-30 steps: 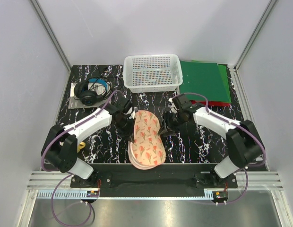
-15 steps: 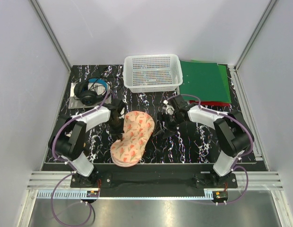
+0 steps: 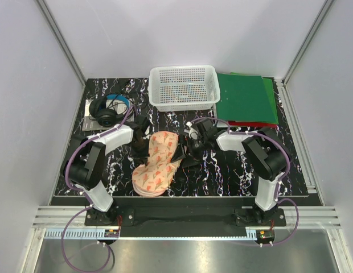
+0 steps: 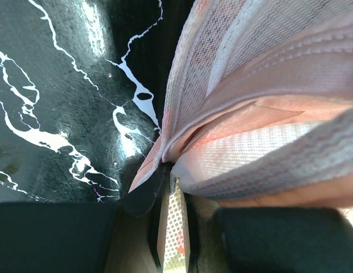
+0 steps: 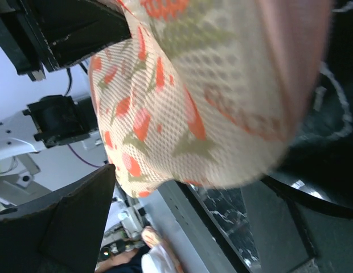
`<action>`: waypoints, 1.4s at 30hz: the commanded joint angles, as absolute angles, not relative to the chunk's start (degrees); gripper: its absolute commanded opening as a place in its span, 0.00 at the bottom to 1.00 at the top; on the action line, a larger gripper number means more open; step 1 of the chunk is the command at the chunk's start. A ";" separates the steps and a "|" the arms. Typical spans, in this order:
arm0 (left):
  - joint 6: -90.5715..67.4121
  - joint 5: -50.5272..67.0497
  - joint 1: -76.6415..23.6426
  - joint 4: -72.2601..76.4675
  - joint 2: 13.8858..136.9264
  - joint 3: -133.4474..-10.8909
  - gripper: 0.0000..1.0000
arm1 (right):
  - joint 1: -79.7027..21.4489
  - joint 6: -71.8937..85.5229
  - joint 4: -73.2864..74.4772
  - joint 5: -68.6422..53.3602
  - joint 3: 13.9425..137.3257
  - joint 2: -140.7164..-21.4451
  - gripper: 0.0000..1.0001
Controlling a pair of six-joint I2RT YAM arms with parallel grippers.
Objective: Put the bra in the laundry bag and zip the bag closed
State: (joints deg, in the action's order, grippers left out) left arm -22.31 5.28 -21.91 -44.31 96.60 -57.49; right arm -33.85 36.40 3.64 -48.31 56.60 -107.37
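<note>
Bag: peach with red print, at the centre of the worktop. Its long axis runs from 1 o'clock to 7 o'clock, and it lies between the two grippers.
Left gripper: at the bag's 9 o'clock edge, clamped on the rim. Pink edging and white mesh fill the space between its fingers in the left wrist view.
Right gripper: at the bag's 2 o'clock edge, fingers spread wide. The printed shell bulges, blurred, in front of them.
Bra: cannot be told apart from the bag's pink fabric.
Basket: white, at 12 o'clock.
Headphones: at 10 o'clock.
Folders: green, at 2 o'clock.
</note>
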 commanded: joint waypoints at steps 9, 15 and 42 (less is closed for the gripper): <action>-25.40 4.83 -21.45 -34.90 97.65 -54.14 0.18 | -40.86 64.22 -33.64 -45.89 42.99 -110.13 0.95; -26.63 5.62 -21.45 -32.87 96.85 -54.58 0.19 | -45.87 74.42 -47.10 -35.43 39.81 -112.32 0.86; -31.38 -5.73 -31.99 -37.63 55.47 -48.89 0.68 | -49.31 81.64 -47.90 4.12 29.71 -102.83 0.43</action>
State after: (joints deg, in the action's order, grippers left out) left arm -28.45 -7.05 -30.30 -39.03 60.84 -56.69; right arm -49.08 79.79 -47.27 -3.66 29.85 -102.32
